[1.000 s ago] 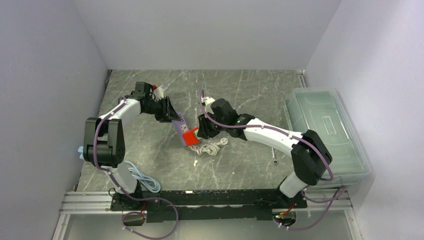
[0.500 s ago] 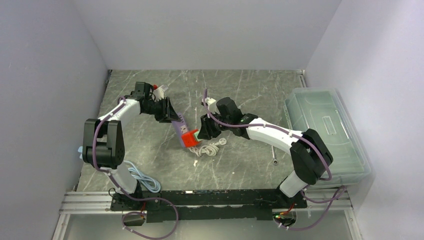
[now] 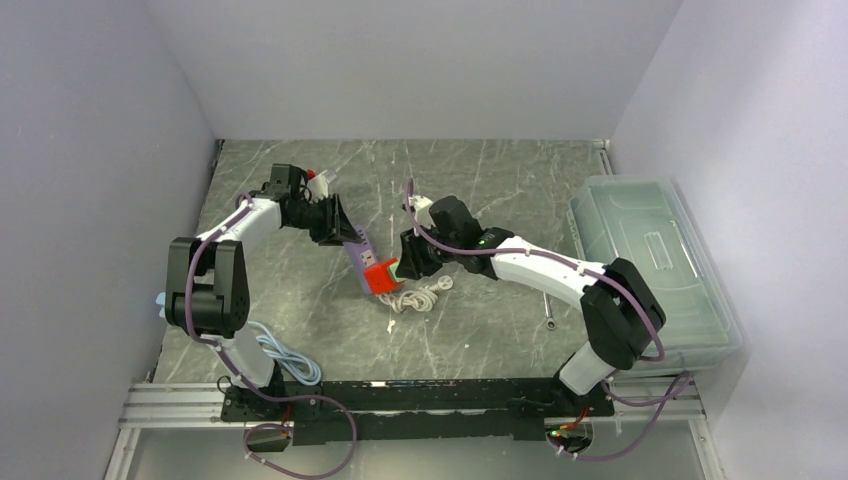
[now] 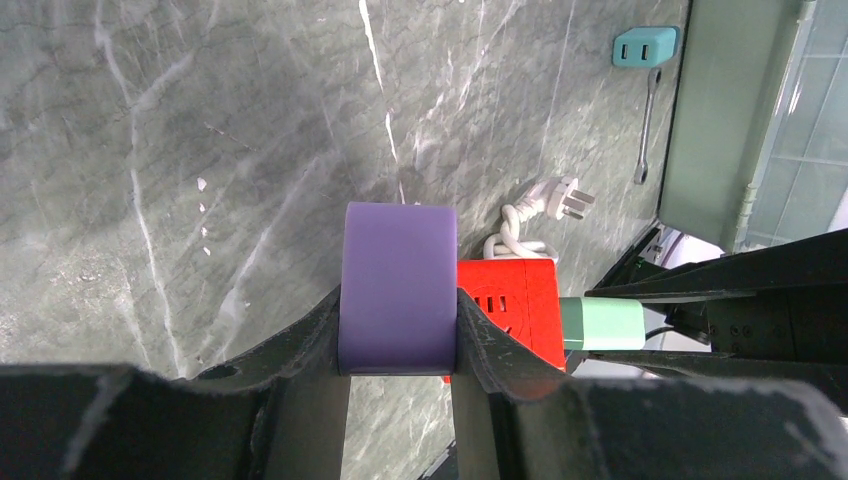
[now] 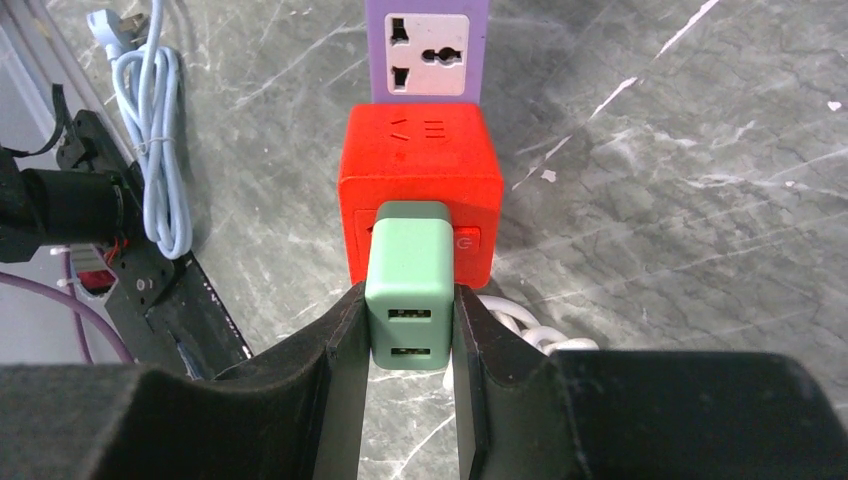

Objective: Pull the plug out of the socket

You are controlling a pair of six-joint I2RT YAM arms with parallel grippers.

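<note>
The socket [image 3: 372, 270] sat mid-table [image 3: 480, 180] between the left gripper [image 4: 400, 300], at its left end, and the right gripper [image 5: 408, 300], around the plug [image 5: 410, 285] seated in its right face. A cord [image 3: 420, 296] lay just in front. A wrench [image 3: 548, 315] lay right of that, beside a box [image 3: 655, 265]. A cable [image 3: 285, 358] lay by the left arm's base.

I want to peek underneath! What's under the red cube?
A bundled white cord peeks out below the red cube, with its white plug lying on the table. Whether it joins the cube is hidden by the cube and the green plug.
</note>
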